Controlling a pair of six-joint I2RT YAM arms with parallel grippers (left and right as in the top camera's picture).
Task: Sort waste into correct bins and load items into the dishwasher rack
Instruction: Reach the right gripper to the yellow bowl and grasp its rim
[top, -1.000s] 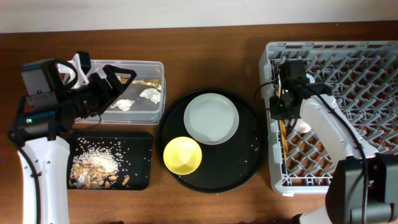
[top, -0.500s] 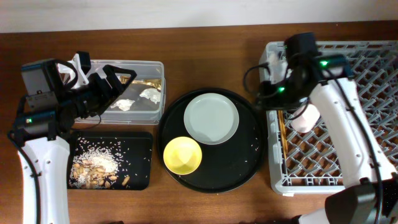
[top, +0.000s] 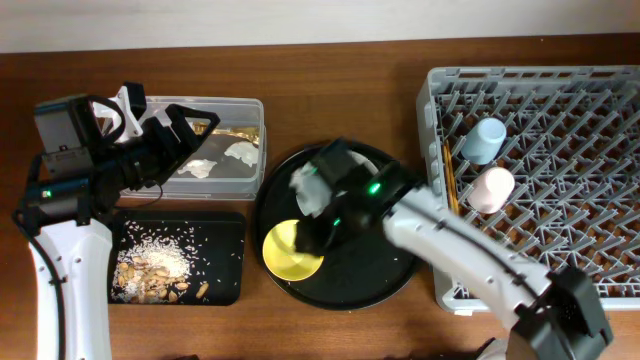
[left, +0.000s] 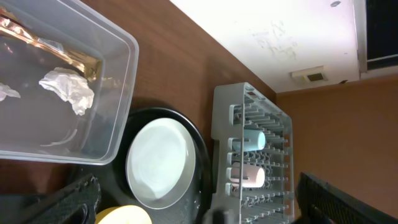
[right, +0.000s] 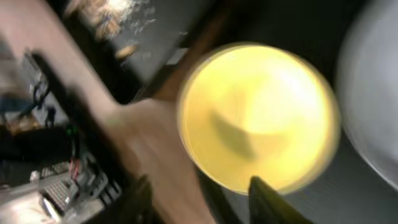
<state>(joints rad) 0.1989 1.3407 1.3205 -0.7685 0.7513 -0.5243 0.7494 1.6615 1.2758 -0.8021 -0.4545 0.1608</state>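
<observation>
Right gripper (right: 198, 190) hung part-open and empty directly over one yellow bowl (right: 261, 118); one pale plate (left: 158, 162) lay just beyond it; to its right the rack (top: 600, 100) held two cups, the light blue cup (top: 487, 140) and the pink cup (top: 492, 190), and one pair of chopsticks (top: 450, 190), long axis running along the rack's left wall, away from the robot; left gripper (top: 185, 130), spread wide and empty, hovered over the clear tub (left: 118, 118) holding two tissue wads (top: 242, 152).

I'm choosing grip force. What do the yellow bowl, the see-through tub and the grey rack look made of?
Yellow bowl: probably plastic or melamine, smooth, uniform colour, soft sheen. Tub: clear glossy plastic; tissue shows through its wall. Rack: grey moulded plastic, matte lattice of pegs.
</observation>
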